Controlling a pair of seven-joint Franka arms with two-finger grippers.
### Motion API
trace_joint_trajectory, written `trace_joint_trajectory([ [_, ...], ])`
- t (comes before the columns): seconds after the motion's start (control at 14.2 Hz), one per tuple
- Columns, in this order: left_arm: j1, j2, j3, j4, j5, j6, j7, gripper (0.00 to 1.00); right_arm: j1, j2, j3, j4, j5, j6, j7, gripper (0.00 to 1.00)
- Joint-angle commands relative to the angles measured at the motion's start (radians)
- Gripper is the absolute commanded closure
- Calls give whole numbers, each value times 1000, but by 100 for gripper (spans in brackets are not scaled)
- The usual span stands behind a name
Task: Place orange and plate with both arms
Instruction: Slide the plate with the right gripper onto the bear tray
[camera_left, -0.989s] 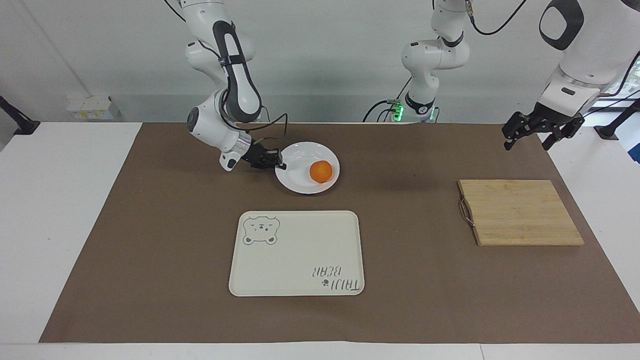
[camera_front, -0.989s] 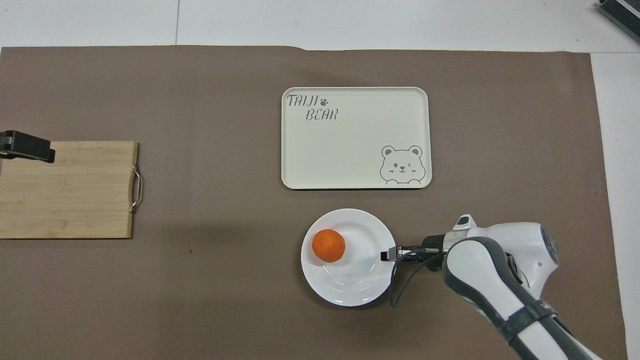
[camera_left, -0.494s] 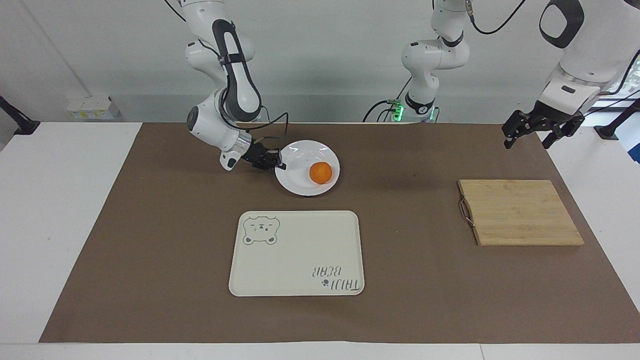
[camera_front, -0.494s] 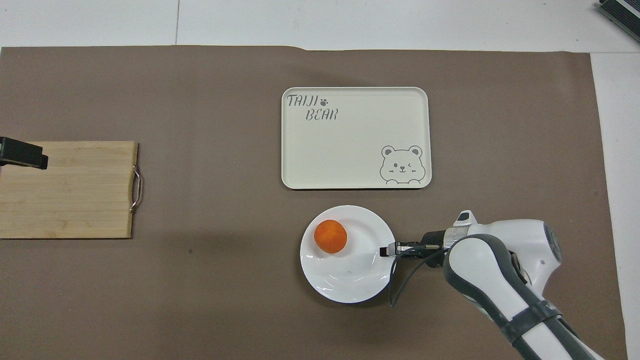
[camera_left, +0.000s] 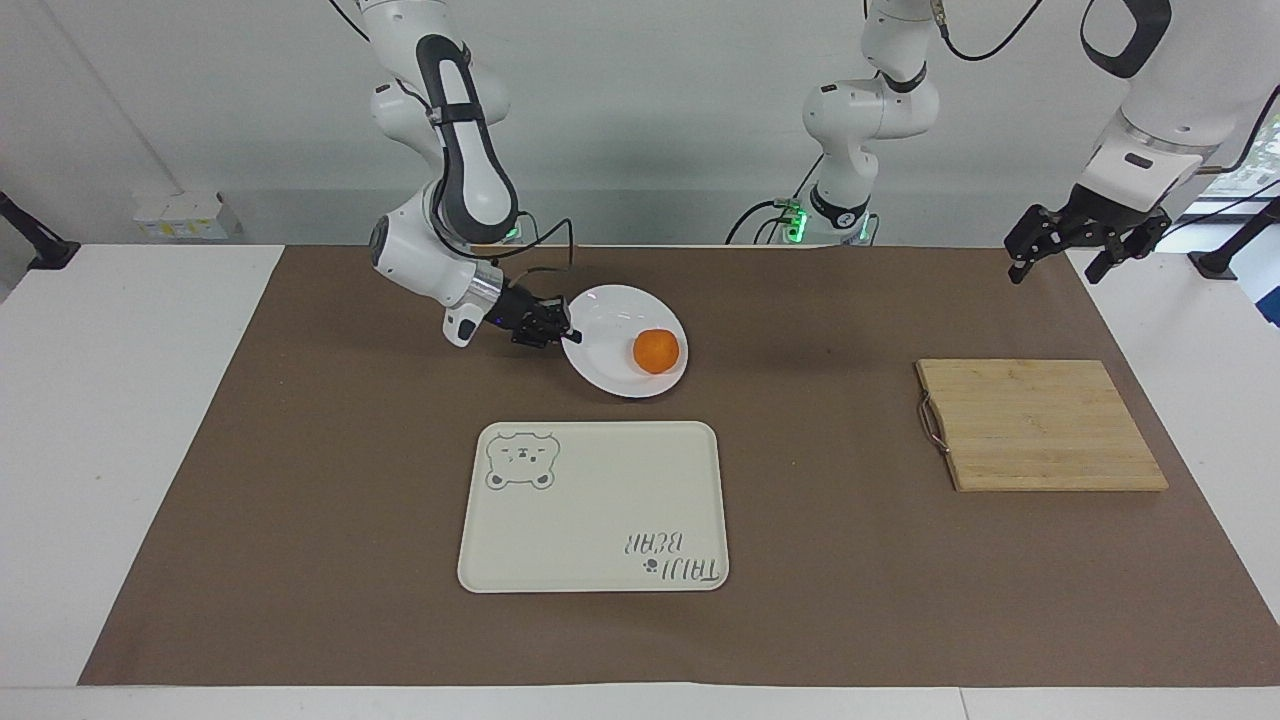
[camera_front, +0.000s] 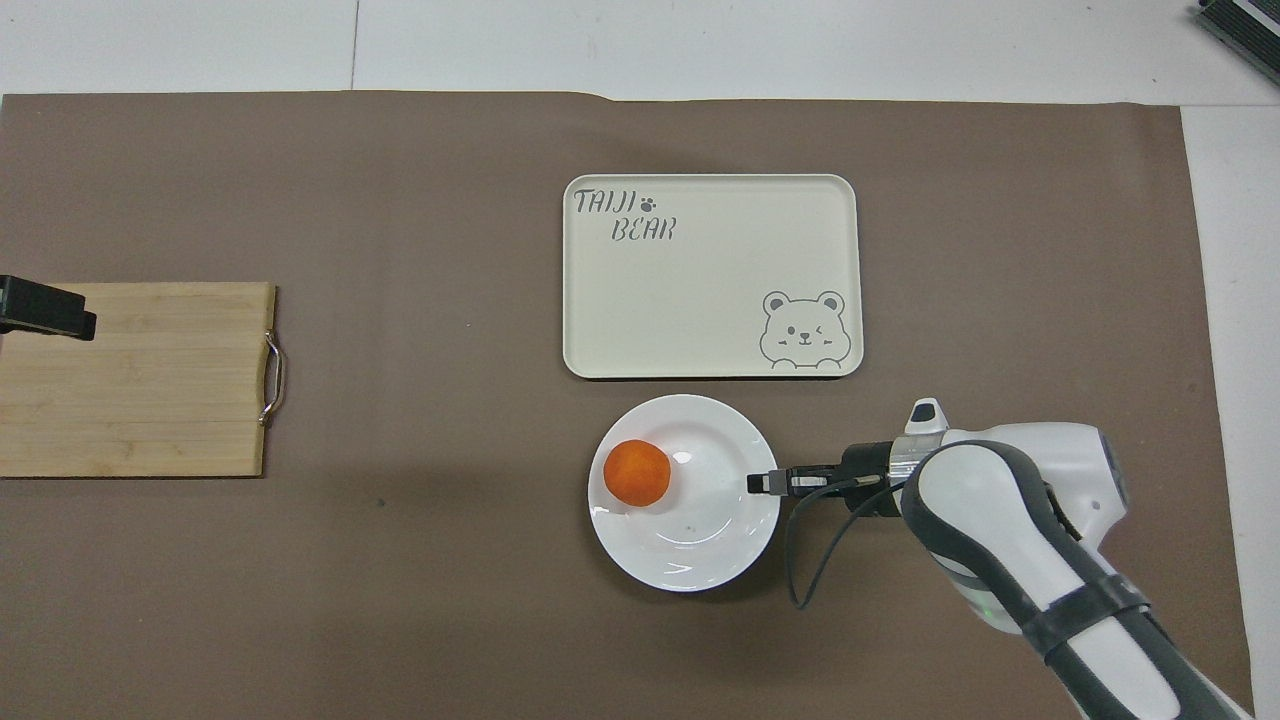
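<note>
The right gripper (camera_left: 562, 333), clamped on the rim of the plate (camera_left: 612, 374) at the edge toward the right arm's end of the table, has raised that edge over the past second. The plate, flat on the brown table cover (camera_left: 300, 500) a second ago, now tilts, its gripped side high and its other side low. The orange (camera_left: 656, 351) has shifted only slightly on the dish and lies on the side away from the gripper, against the lower rim.

The lift means the carry has begun. The likely destination is the cream tray (camera_left: 590, 565) with the bear drawing, which lies just beside the plate and farther from the robots. With the fruit loose on a tilted dish, a steeper tip could, by the look of it, send it over the edge.

The plate is round, white and glossy, with a raised rim and faint reflections on its shallow floor. The orange is small, bright and smooth, well under half the plate's width.

The left gripper (camera_left: 1070, 245) waits with fingers spread, in the air near the wooden cutting board (camera_left: 1040, 425) at the left arm's end of the table.
</note>
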Motion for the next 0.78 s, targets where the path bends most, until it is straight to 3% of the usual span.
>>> trace_joint_trajectory([
  [0.0, -1, -20, 0, -22, -4, 4, -9, 0, -50, 21, 0, 50, 76, -81, -65, 100],
  [0.35, -1, -20, 0, -22, -4, 4, -9, 0, -86, 56, 0, 122, 139, -132, -79, 100],
  [0.71, -1, -20, 0, -22, -4, 4, -9, 0, -151, 157, -3, 299, 127, -178, -45, 100],
])
